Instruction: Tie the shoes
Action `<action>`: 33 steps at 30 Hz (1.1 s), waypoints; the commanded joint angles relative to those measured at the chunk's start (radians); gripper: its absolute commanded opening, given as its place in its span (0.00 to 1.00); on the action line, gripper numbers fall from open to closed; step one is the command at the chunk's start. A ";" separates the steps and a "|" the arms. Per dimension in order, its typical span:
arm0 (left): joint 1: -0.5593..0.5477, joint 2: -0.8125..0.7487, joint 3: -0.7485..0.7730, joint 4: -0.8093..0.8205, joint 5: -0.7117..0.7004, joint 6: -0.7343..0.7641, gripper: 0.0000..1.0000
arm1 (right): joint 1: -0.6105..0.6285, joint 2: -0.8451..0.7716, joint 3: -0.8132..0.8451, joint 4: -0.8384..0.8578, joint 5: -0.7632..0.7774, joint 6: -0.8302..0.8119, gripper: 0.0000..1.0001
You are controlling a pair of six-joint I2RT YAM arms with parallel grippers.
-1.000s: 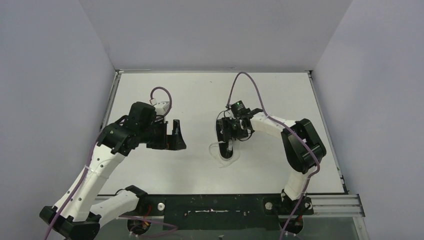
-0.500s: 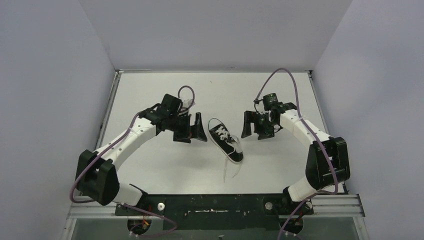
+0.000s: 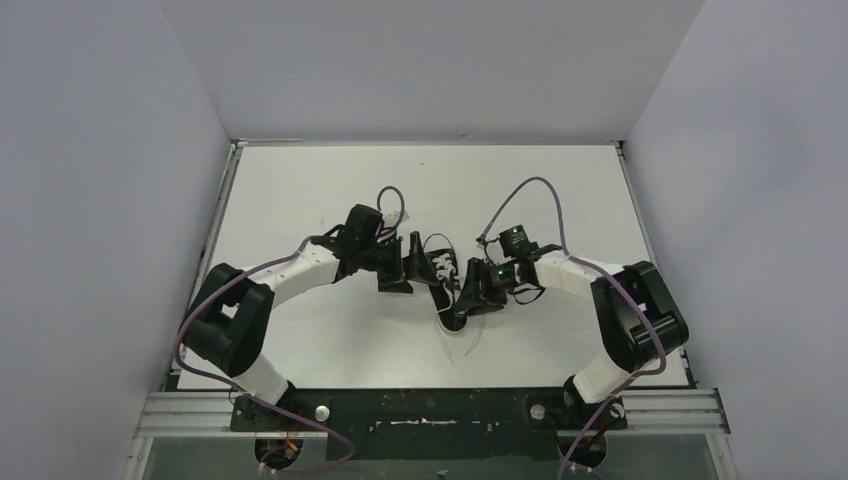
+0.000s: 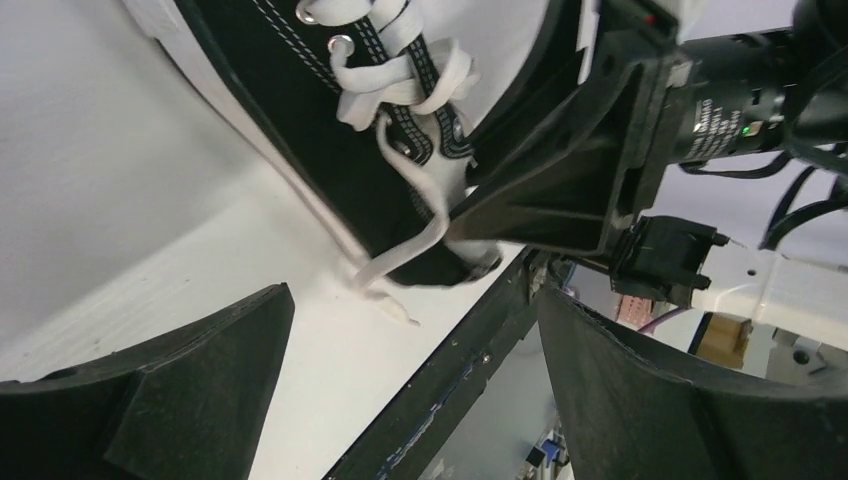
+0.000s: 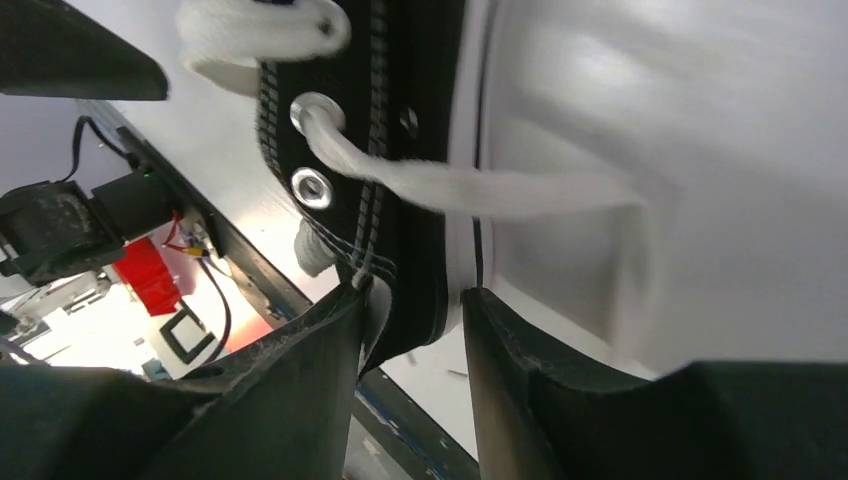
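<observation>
The small black sneaker [image 3: 440, 268] with white laces lies mid-table, toe toward the near edge. My left gripper [image 3: 412, 262] is open just left of the shoe's heel; in the left wrist view [image 4: 410, 385] its fingers [image 4: 190, 380] are spread wide below the shoe [image 4: 300, 130], with nothing between them. My right gripper [image 3: 466, 298] is at the shoe's right side near the toe. In the right wrist view [image 5: 410, 310] it is partly open around the shoe's side wall [image 5: 410, 130], canvas and white sole between the fingers. A loose lace [image 5: 520, 190] hangs out of an eyelet.
Loose lace ends [image 3: 462, 335] trail on the white table toward the near edge. The black front rail [image 3: 430, 410] runs along that edge and shows in the left wrist view [image 4: 470, 370]. Grey walls enclose the left, back and right sides.
Both grippers have moved inward to the shoe from either side. The right gripper has moved to the shoe's toe end and is partly open around its side wall; the left stays open.
</observation>
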 commanded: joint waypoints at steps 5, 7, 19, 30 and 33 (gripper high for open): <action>-0.047 0.043 -0.046 0.156 0.083 0.033 0.90 | 0.047 -0.160 -0.041 0.062 0.033 0.143 0.57; -0.047 0.046 -0.037 0.143 0.061 0.073 0.87 | 0.028 -0.204 -0.009 -0.141 0.135 0.044 0.64; -0.053 0.168 0.087 0.012 0.091 0.208 0.42 | 0.000 -0.073 0.118 -0.329 0.377 -0.198 0.63; -0.057 0.216 0.142 -0.023 0.125 0.228 0.22 | 0.077 -0.016 0.133 -0.245 0.427 -0.142 0.56; -0.065 0.198 0.133 -0.021 0.126 0.237 0.22 | 0.101 -0.027 0.117 -0.246 0.457 -0.125 0.55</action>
